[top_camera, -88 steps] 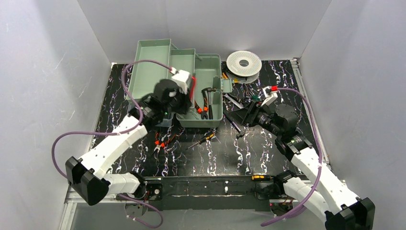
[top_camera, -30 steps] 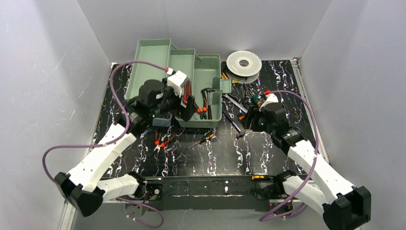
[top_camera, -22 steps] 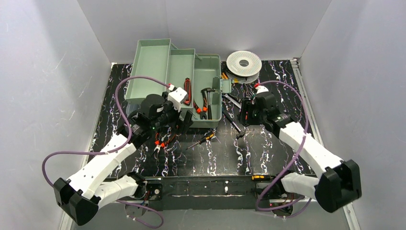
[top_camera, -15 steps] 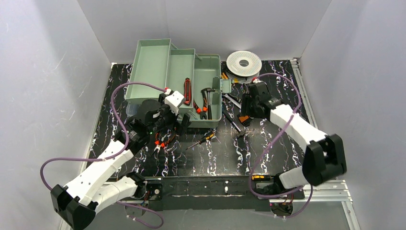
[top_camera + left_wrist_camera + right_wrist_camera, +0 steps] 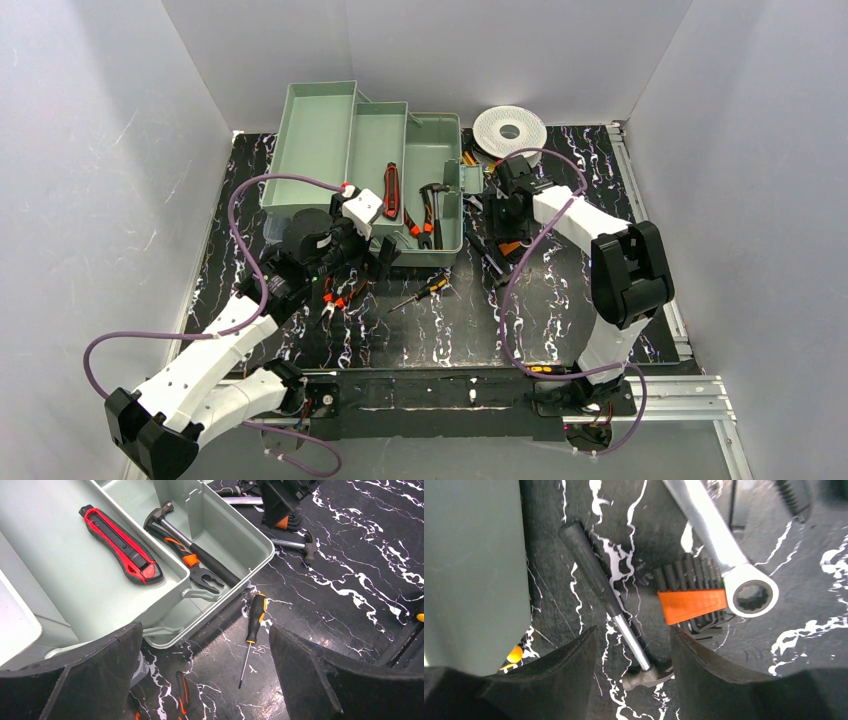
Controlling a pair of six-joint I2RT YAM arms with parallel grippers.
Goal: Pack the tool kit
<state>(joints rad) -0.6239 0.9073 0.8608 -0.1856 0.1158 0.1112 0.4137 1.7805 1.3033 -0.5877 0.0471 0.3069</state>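
Hovering over the loose hammer [image 5: 611,611], right hand [image 5: 632,642] open (left hand [image 5: 205,635] open too, beside the toolbox [image 5: 258,546]).

Open sage-green toolbox [image 5: 315,130], red knife [image 5: 392,190] inside, white spool [image 5: 510,129] near

Sage-green toolbox [image 5: 318,130]; red-and-black knife [image 5: 121,544] in its tray. Beside toolbox: black mat [image 5: 430,335] with white marble veining, orange-black screwdriver [image 5: 256,616], orange hex-key holder [image 5: 691,606], silver wrench [image 5: 709,525], white perforated spool [image 5: 528,125].
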